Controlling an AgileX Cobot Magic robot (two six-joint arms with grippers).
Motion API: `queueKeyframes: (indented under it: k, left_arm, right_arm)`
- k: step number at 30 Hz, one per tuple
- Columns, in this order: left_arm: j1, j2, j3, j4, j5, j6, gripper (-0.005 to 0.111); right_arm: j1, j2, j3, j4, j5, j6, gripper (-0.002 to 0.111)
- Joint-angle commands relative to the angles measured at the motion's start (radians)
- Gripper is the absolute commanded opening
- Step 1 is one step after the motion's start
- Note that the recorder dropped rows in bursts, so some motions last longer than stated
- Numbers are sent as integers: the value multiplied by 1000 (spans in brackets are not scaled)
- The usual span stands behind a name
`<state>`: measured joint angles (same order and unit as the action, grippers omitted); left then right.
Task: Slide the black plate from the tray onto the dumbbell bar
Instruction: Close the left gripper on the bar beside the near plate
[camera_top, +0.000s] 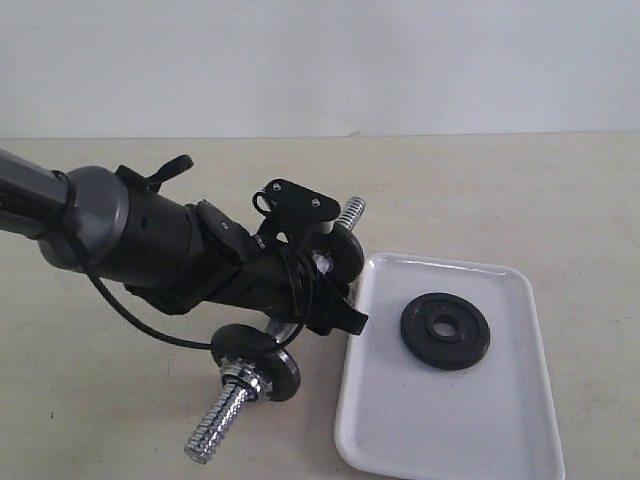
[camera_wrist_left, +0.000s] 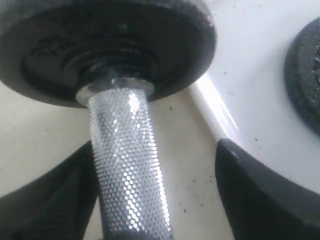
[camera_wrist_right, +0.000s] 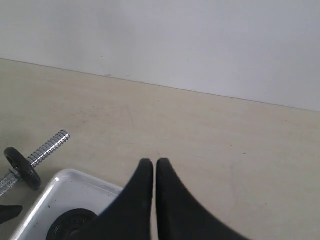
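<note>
**A:** Where is the black plate (camera_top: 464, 338)?

**B:** Flat in the tray (camera_top: 440, 430), in its far half and about midway between the long sides. Nothing touches it.

**A:** And the tray itself?

**B:** On the right half of the table (camera_top: 560, 190), with its long side running away from the camera. Its far left corner is just beside the dumbbell bar (camera_top: 226, 408).

**A:** How does the bar lie?

**B:** Slanted on the table left of the tray. One threaded end points toward the near edge and the other toward the far edge. Two black discs are on it: the near disc (camera_top: 258, 361) sits above the near thread, and the far disc (camera_top: 346, 256) sits below the far thread, close to the tray's rim.

**A:** What is the left gripper (camera_wrist_left: 156, 165) doing?

**B:** It is down over the knurled middle of the bar, between the two discs, with one finger on each side. The jaws stand apart. The wrist view shows bare table between the bar and one finger (camera_wrist_left: 265, 195), so the bar is straddled, not clamped. I cannot tell whether the other finger touches the bar.

**A:** And the right gripper (camera_wrist_right: 154, 166)?

**B:** Its fingers are pressed together with nothing between them. It hangs above the table by a corner of the tray, well apart from the plate.
</note>
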<state>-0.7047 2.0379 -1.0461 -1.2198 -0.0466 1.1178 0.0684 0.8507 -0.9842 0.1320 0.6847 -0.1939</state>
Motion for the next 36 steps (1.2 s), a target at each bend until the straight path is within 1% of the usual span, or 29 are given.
queueKeyframes:
  k: [1,6,12,14,19,25,32,36]
  left_arm:
    - [32,11,2,6,2,28,57]
    - [59,11,2,6,33,96,57]
    - [82,11,4,10,41,117,57]
    - [87,11,8,13,41,140,56]
    - [103,11,8,17,70,140,32]
    - [104,11,8,85,81,140,4]
    - [104,11,8,166,79,141,4]
    - [110,11,8,175,76,141,4]
  right_arm:
    - [0,-1,-5,1,1,1,0]
    - [0,-1,-5,1,1,1,0]
    - [0,-1,-5,1,1,1,0]
    - [0,-1,-5,1,1,1,0]
    - [0,-1,-5,1,1,1,0]
    - [0,-1,-5,1,1,1,0]
    - [0,-1,-5,1,1,1,0]
    - [0,-1,-5,1,2,1,0]
